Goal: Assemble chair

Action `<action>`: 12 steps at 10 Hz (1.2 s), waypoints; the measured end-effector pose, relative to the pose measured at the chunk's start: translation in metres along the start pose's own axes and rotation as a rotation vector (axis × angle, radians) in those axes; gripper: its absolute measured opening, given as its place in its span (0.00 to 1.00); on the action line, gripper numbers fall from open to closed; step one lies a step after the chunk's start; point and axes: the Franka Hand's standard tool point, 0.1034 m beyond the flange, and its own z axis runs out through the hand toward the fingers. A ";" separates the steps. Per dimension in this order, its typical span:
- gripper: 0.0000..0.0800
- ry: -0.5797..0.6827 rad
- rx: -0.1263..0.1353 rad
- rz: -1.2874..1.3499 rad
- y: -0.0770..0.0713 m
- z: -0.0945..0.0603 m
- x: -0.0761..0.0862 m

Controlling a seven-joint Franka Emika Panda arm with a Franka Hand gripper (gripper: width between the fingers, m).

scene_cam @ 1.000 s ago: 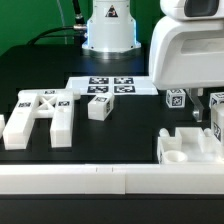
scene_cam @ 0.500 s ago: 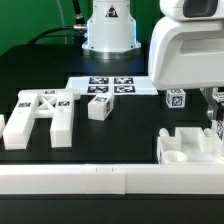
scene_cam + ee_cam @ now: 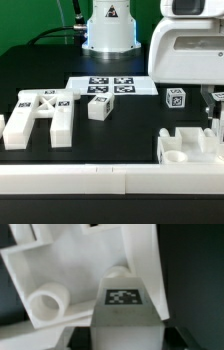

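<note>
Fingers of the hand [image 3: 213,120] have drawn closer together since the earlier frame, at about three o'clock in the exterior view. Nothing else on the tabletop [image 3: 130,135] is shifting. The hand is now clenching a tagged bar [image 3: 123,297], which is filling the gap between its fingers.

The chair's parts are lying spread out. The cross-braced plate [image 3: 40,112] is sitting at nine o'clock, a small block [image 3: 98,108] near the centre, and a tagged cube [image 3: 175,98] at two o'clock. A block with round holes [image 3: 188,146] is at four o'clock, just below the hand.

The bar is looking stiff, light and matte, so I am expecting it to hold without slipping. Its flat opposite faces are the natural place to grip, squarely, so it is not twisting.

The wrist view is showing the bar, its tag and the holed block [image 3: 45,303] close behind it; whether they are touching I cannot tell. The exterior view is cutting the bar off at its right edge, but it alone is giving the whole layout and the marker board [image 3: 110,87] at twelve o'clock.
</note>
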 end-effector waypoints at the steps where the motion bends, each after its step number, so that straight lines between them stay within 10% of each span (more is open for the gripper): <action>1: 0.36 -0.003 0.006 0.081 0.001 0.000 0.000; 12: 0.36 -0.005 0.003 0.848 -0.001 0.001 -0.001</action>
